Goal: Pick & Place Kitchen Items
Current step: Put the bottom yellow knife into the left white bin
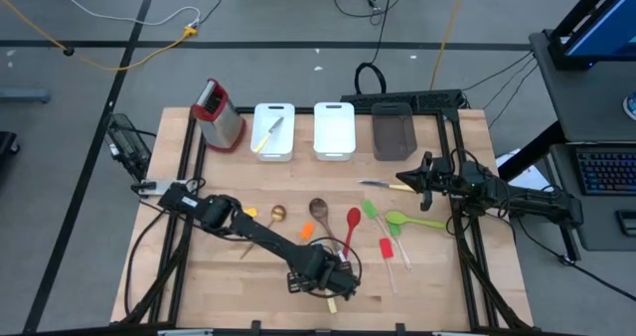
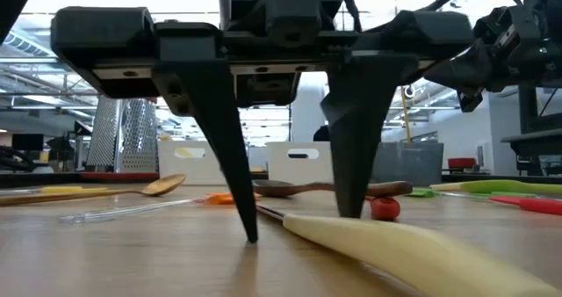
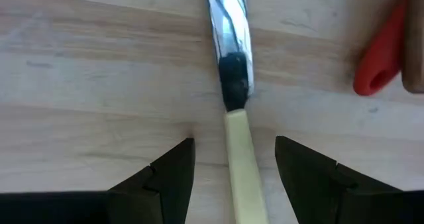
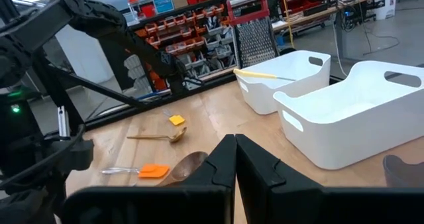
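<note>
Table, high view, centre of frame.
- Upper edge, L to R: box grater; bin w/ knife inside; 2nd bin; 3rd bin.
- Mid row, L to R: small spatula, gold spoon, dark spoon, spoon, spatula, spoon.
- Below these: spatula.
- Knife just below 3rd bin, beside right gripper.
- Lower centre: left gripper straddling a knife; fingers either side of handle.

knife: cream handle, silver blade | spoon: red | bins: two white, one dark grey | grater: red-handled steel
</note>
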Motion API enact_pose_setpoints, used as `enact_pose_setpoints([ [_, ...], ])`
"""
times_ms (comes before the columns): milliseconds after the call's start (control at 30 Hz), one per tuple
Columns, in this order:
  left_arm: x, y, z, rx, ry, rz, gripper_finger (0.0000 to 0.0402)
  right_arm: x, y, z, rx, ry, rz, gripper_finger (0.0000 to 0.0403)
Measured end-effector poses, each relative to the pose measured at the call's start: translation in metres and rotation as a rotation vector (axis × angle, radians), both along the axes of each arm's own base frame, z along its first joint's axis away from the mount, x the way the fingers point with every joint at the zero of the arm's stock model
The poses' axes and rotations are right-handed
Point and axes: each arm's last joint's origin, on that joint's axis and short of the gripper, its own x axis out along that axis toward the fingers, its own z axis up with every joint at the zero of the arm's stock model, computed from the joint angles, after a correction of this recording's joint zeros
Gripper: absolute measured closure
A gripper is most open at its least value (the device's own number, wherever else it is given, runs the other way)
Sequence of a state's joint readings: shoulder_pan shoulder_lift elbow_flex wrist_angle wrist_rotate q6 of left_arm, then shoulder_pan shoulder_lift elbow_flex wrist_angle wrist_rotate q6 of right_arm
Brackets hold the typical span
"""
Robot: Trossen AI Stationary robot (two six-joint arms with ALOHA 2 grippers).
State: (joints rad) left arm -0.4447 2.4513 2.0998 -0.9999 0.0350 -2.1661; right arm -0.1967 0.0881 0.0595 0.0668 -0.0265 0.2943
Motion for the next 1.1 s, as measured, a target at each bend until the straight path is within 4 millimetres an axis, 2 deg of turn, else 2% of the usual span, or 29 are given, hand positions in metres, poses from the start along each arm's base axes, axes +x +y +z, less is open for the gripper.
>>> enact_pose_setpoints([
  [933, -0.001, 0.000, -0.006, 0.002, 0.026, 0.011, 0.0191, 0.000, 0.000, 0.000, 0.000, 0.001, 0.000, 0.0399],
  [1100, -0.002, 0.003, -0.021, -0.052, 0.100, 0.035, 0.0224, 0.000, 0.000, 0.000, 0.000, 0.001, 0.000, 0.0399],
])
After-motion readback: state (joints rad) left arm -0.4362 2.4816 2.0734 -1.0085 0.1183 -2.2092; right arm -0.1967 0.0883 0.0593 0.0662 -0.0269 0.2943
